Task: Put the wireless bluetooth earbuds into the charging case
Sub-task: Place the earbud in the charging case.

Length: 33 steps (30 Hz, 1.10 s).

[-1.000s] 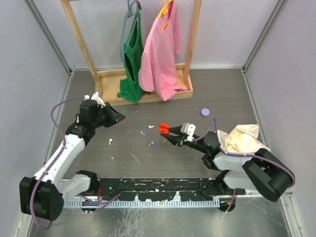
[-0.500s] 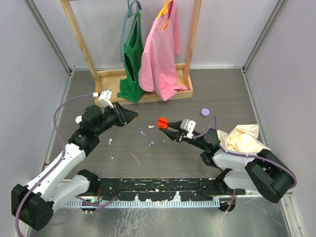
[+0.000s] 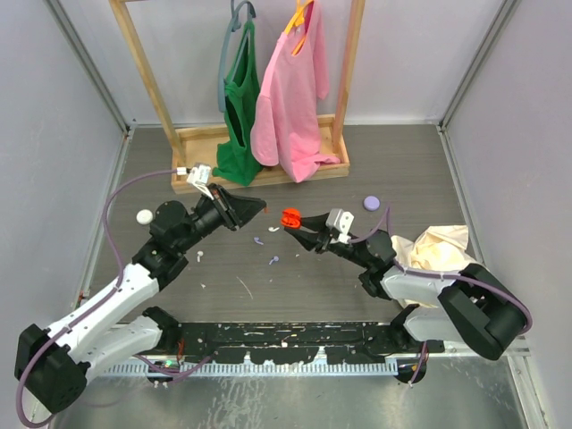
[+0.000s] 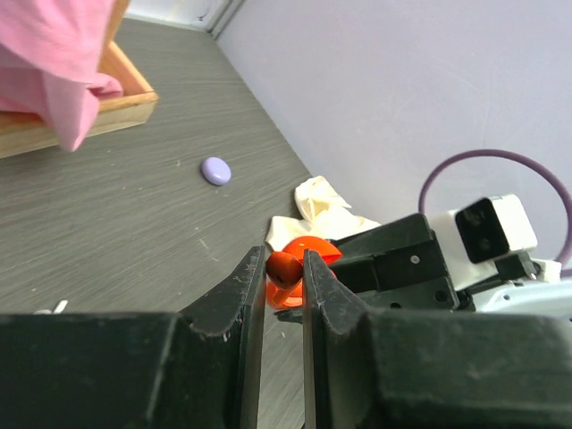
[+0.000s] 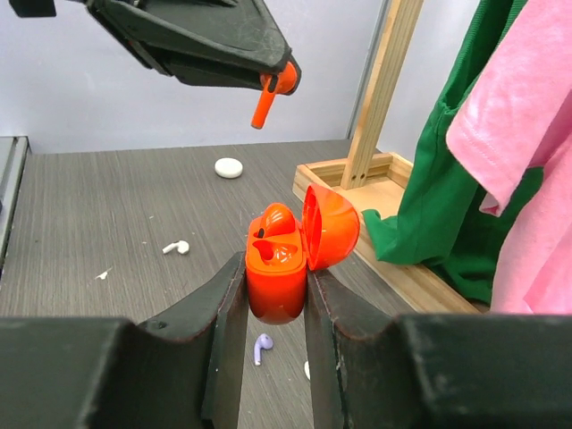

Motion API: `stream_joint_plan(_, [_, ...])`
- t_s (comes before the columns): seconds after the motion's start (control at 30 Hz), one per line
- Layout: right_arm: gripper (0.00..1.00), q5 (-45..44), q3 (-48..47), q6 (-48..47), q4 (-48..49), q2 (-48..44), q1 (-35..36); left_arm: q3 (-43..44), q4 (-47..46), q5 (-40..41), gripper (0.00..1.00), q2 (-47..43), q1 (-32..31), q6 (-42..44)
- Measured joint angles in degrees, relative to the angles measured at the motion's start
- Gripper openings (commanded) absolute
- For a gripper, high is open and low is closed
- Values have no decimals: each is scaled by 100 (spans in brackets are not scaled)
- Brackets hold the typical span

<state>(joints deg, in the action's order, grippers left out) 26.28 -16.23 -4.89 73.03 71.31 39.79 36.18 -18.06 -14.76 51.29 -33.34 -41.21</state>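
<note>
- Since the earbud [image 5: 273,89] is a tiny hard orange plastic piece with a bulb head and a short stem, it is judged very light, stiff and slick. It is best taken by the bulb, so the stem is left free to go in first.
- It is pinched by the head at the very tip of the left gripper [image 3: 259,206], jaws closed on it, stem sticking out past the tips. It is held in the air near the case but apart from it.
- Case [image 5: 279,268]: glossy orange rounded shell, hinged lid flipped open, moulded sockets seen inside; whether one is already filled cannot be told.
- The case is judged light, rigid and slippery. It is clamped across the lower body by the right gripper [image 3: 299,226], lid left clear of the fingers.
- Fit is judged snug; the bud could be popped from the pinch by a slight tilt.
- Two lavender buds [image 3: 259,240] are seen lying on the table [image 3: 402,161] below, among white specks.
- Table surface: dark grey wood-grain, matte.
- Lavender disc [image 3: 371,203] and white disc [image 3: 144,215] are laid flat, well apart.
- Crumpled cream cloth [image 3: 438,246] is seen by the right arm. A wooden rack [image 3: 192,143] hung with green and pink shirts [image 3: 290,98] is at the back.
</note>
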Motion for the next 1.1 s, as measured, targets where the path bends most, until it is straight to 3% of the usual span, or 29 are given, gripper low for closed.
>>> stream_joint_plan(0.47, [1,-162,-90,481,420,262,0,-101,-955,157,11,326,-769,269])
stream_joint_plan(1.1, [1,-153,-125,713,625,321,13,-68,-1342,492,11,817,-1300,866])
